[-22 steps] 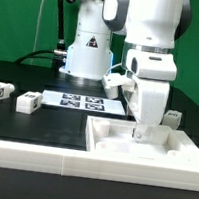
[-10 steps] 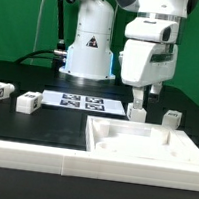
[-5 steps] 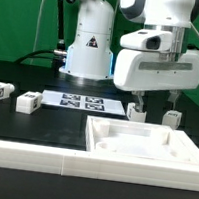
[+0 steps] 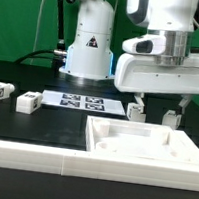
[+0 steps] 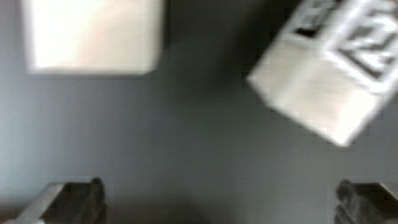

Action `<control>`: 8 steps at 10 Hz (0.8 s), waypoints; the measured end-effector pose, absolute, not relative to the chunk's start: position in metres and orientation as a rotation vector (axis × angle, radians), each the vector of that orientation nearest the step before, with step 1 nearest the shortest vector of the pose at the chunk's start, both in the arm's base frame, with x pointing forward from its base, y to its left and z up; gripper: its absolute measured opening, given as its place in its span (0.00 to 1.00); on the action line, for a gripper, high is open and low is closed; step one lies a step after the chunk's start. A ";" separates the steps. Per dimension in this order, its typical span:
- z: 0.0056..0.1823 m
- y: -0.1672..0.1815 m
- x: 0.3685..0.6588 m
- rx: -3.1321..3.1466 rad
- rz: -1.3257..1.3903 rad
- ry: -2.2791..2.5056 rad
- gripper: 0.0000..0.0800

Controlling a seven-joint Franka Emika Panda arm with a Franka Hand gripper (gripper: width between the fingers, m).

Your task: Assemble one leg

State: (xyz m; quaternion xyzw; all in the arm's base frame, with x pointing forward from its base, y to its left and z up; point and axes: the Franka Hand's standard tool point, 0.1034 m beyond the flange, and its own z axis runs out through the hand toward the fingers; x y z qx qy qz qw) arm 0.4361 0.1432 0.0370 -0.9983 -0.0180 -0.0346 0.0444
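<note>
**Gripper [image 4: 157, 103] hangs wide open and empty over the far right of the black table [image 4: 33, 130].**
Close to one of its fingers [image 4: 136, 97] stands the leg [image 4: 136, 111]. A second leg [image 4: 171, 117] stands near it on the exterior view's right, and both are behind the far rim of the white tray [image 4: 103, 138]. The wrist view shows bare table between the spread fingertips, with neither post gripped. Toward the exterior view's left lie the marker board [image 4: 82, 102], then a third leg [image 4: 28, 102] and a fourth leg [image 4: 0, 92], well apart from the gripper.
</note>
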 end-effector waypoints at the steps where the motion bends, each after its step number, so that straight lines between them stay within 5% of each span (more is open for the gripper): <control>1: 0.039 0.154 0.435 -3.043 -0.100 0.083 0.81; 8: 0.037 0.159 0.432 -2.981 -0.048 0.484 0.81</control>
